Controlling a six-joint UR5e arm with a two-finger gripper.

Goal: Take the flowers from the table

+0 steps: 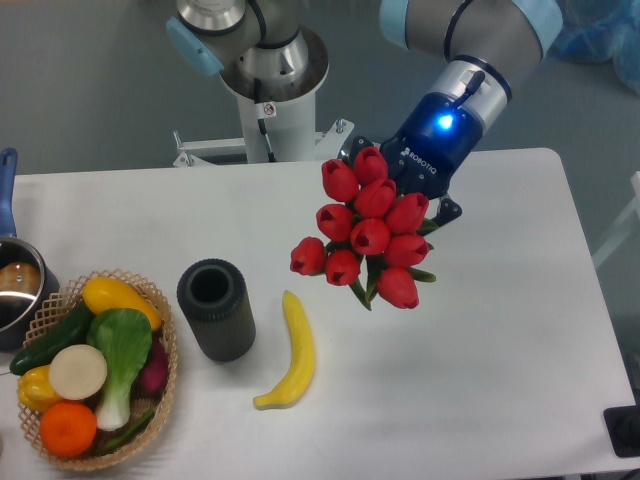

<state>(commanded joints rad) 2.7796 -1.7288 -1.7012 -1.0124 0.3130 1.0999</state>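
Flowers (371, 231) held aloft over the table (500, 330), blooms directly before the gripper (420, 205); jaws clenched on the stems, fingers and stems hidden.

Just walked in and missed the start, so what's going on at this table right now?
The robot arm is holding the flowers, a bunch of red tulips, up off the table. The gripper sits behind the blooms, so its jaws and the stems are hidden. Left of the bunch, a banana and a dark cylinder stand on the table, with a basket of vegetables near the left edge and a pot partly cut off beside it.
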